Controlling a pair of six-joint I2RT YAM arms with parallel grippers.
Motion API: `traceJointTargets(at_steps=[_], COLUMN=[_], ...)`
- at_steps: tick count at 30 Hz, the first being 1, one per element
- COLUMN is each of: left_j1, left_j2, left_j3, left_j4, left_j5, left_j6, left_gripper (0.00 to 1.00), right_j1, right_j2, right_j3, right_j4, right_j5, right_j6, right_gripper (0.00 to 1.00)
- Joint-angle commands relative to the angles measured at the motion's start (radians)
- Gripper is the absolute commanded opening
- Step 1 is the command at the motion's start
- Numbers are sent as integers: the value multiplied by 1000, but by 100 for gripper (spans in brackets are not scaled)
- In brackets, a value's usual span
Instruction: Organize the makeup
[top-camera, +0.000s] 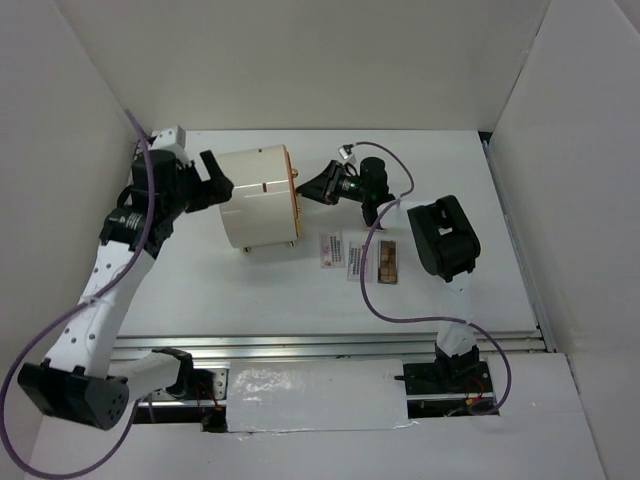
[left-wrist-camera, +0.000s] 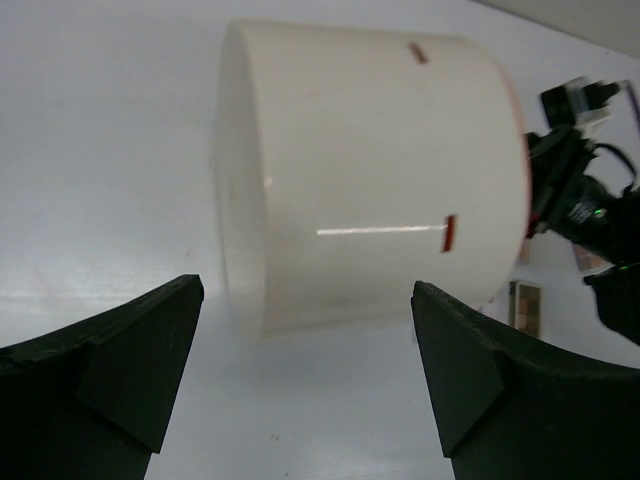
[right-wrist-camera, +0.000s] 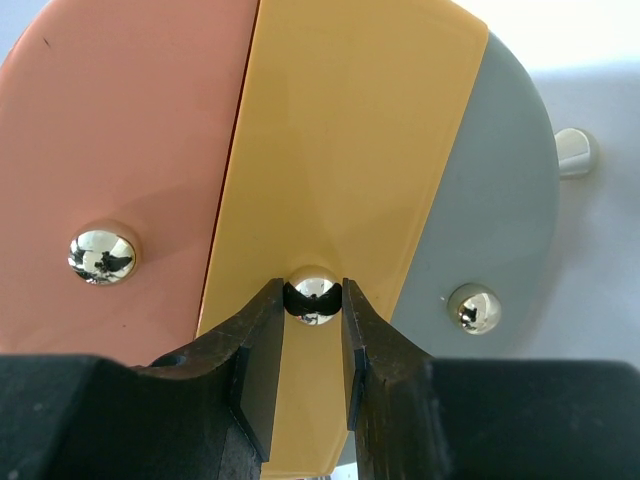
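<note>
Right pincer (right-wrist-camera: 312, 300) is clamped on the shiny middle knob (right-wrist-camera: 313, 296) of the yellow drawer (right-wrist-camera: 340, 150). Left pincer (left-wrist-camera: 305, 300) stands wide open at the closed end of the cream box (top-camera: 255, 195); I cannot tell if it touches.

Neither pincer holds makeup. The white-pink packets (top-camera: 335, 247) and the brown palette (top-camera: 388, 262) lie flat on the table, behind the right pincer's fingertips and beside its wrist.

My judgement:
- Packets: light, thin, floppy, probably slippery. I'd pinch one at an edge.
- Palette: stiff, possibly fragile. I'd take it across its narrow width.

The palette shows a grid of tan squares.
</note>
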Motion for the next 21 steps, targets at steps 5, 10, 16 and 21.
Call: traceJointTargets(at_steps=[5, 10, 16, 21], left_j1=[-80, -91, -102, -118], left_j2=[243, 317, 472, 488], left_j3=[232, 301, 426, 380], left_j4=[62, 48, -1, 42], left_j5=[88, 91, 60, 46], left_j6=[34, 69, 120, 111], left_gripper=[99, 99, 99, 98], right_j1=[60, 81, 91, 94], right_j2=[19, 51, 68, 81], right_j3=[71, 146, 164, 184], right_j4=[-155, -222, -236, -254], right_j5=[11, 11, 2, -15], right_j6=[-63, -93, -106, -123], right_gripper=[30, 31, 32, 32])
